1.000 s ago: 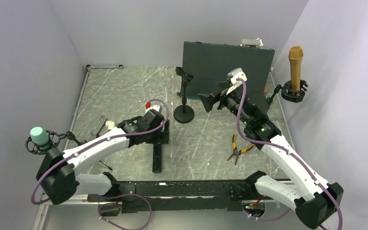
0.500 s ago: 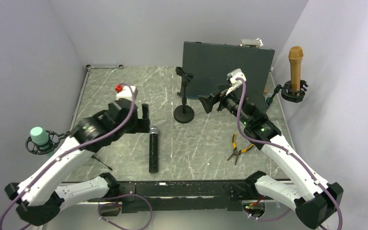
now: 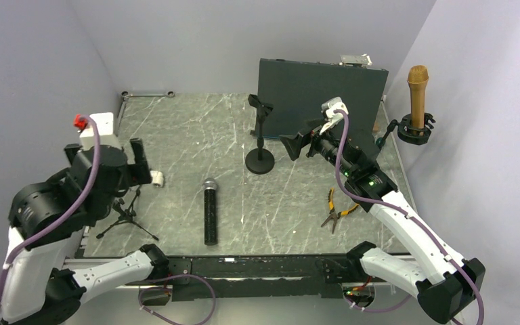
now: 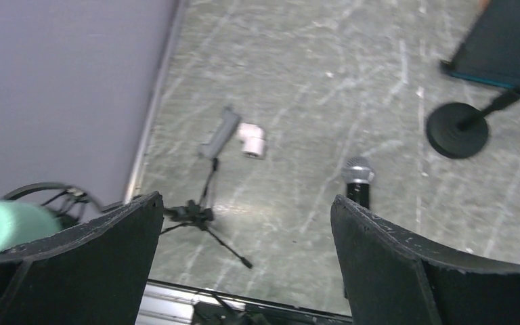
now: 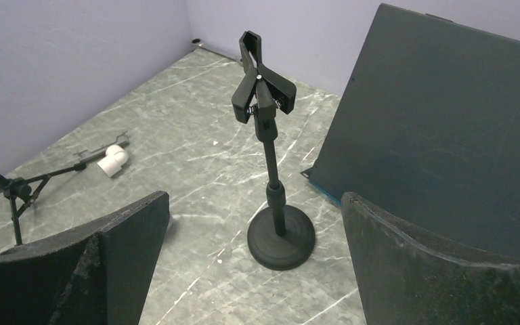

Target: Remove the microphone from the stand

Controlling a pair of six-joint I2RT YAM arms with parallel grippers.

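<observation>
The black microphone [image 3: 210,213] with a silver head lies flat on the table, apart from both grippers; the left wrist view shows its head [image 4: 358,170] beside the right finger. The round-based stand [image 3: 260,161] stands upright behind it, its clip [image 5: 261,84] empty. My left gripper [image 3: 139,162] is raised at the left, well off the microphone, open [image 4: 244,223] with nothing between its fingers. Facing the stand, my right gripper [image 3: 300,139] hangs open [image 5: 255,203] and empty.
A small tripod stand [image 3: 125,213] and a white pipe elbow [image 3: 157,179] lie at the left. Pliers [image 3: 335,208] lie at the right. A dark panel [image 3: 321,88] stands at the back. A gold microphone [image 3: 418,91] sits in a shock mount; a green one [image 4: 3,223] at left.
My left arm has swung up and back to the left, away from the microphone, which stays lying on the table. The right arm has not moved.
</observation>
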